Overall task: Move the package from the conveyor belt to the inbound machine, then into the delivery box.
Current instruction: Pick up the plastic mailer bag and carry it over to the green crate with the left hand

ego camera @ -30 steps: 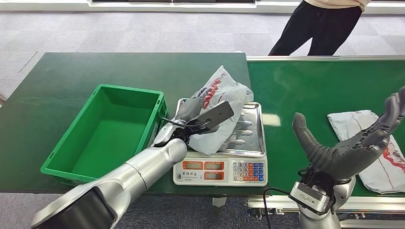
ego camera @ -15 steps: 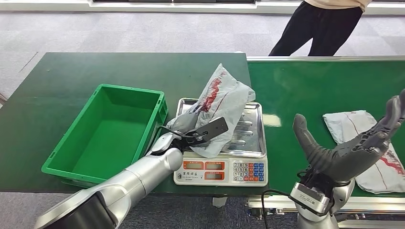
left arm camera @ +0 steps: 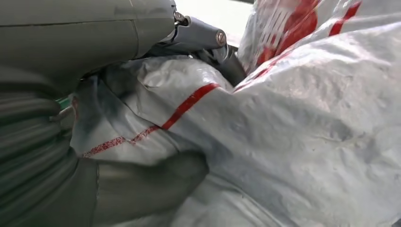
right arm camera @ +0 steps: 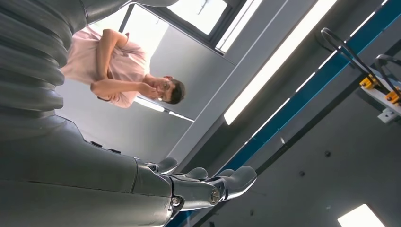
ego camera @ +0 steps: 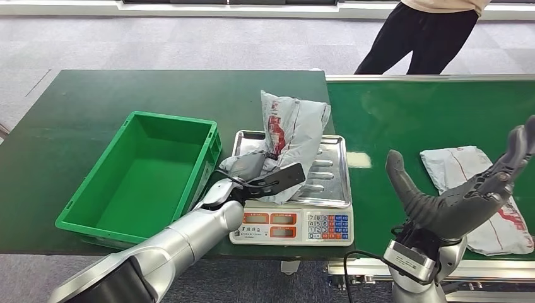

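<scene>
Grey plastic with red print, the package (ego camera: 291,136) stands tilted over the steel pan of the inbound machine (ego camera: 328,183), its lower end gripped by the left hand (ego camera: 255,173), whose fingers close around the crumpled film. The green delivery box (ego camera: 88,218) sits on the table (ego camera: 76,101) just left of the machine. The right hand (ego camera: 457,192) is raised palm-up with fingers spread, holding nothing, above the conveyor belt (ego camera: 404,120), where a second package (ego camera: 457,161) lies flat. A person (ego camera: 419,31) stands at the far side.
</scene>
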### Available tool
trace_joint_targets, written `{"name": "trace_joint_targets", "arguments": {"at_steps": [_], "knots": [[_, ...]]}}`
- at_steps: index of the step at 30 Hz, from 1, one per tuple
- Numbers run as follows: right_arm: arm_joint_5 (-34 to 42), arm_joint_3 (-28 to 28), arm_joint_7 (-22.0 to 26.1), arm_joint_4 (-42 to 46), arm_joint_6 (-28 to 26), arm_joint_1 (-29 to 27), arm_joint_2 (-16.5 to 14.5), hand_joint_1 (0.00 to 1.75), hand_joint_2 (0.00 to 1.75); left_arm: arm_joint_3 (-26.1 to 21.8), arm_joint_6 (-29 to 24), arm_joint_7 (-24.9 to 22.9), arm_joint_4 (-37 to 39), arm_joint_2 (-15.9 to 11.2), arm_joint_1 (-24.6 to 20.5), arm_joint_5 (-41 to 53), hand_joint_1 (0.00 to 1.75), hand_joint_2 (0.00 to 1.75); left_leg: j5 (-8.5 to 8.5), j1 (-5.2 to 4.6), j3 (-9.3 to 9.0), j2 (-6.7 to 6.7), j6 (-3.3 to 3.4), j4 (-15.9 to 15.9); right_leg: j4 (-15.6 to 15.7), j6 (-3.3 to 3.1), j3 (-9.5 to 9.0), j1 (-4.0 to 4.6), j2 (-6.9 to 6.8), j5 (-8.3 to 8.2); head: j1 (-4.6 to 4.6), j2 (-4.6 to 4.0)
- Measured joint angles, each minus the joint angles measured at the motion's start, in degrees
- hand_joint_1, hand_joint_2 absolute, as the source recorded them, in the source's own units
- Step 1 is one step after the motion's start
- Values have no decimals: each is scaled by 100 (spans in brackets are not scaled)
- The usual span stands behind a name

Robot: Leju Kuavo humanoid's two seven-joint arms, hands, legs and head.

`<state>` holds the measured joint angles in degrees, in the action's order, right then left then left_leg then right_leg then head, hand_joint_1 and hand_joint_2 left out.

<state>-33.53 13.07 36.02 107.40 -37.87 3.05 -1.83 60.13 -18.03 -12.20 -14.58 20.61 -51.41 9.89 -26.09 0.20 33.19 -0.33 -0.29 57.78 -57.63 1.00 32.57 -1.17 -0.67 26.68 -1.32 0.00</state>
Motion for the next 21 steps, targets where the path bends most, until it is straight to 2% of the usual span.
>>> {"name": "trace_joint_targets", "arguments": {"at_steps": [10, 13, 18, 21], "knots": [[-52, 0, 17, 3, 49, -6, -58, 0, 175, -129, -544, 471, 0, 0, 31, -59, 175, 175, 1, 0, 6, 1, 1, 0, 0, 0, 10, 0, 2, -1, 1, 0], [-62, 0, 16, 4, 31, -19, -62, 0, 175, -279, -912, 932, -15, -7, 56, -281, 175, 175, 2, 0, 12, 2, 1, 0, 0, 0, 17, 0, 3, -1, 1, 0], [-64, -29, -59, 3, -22, -49, -53, 0, 175, -981, -1644, 1994, -384, -166, -74, -397, 175, 175, 4, 0, 19, 4, 0, 0, 0, -2, 26, 1, 6, -5, 1, 0], [-67, -127, -87, 3, -54, -133, -44, 0, 175, -1632, -1631, 1882, -1065, -481, -156, 356, 175, 175, 6, 0, 18, 10, -3, 0, -1, -5, 29, 4, 18, -8, 1, 0]]}}
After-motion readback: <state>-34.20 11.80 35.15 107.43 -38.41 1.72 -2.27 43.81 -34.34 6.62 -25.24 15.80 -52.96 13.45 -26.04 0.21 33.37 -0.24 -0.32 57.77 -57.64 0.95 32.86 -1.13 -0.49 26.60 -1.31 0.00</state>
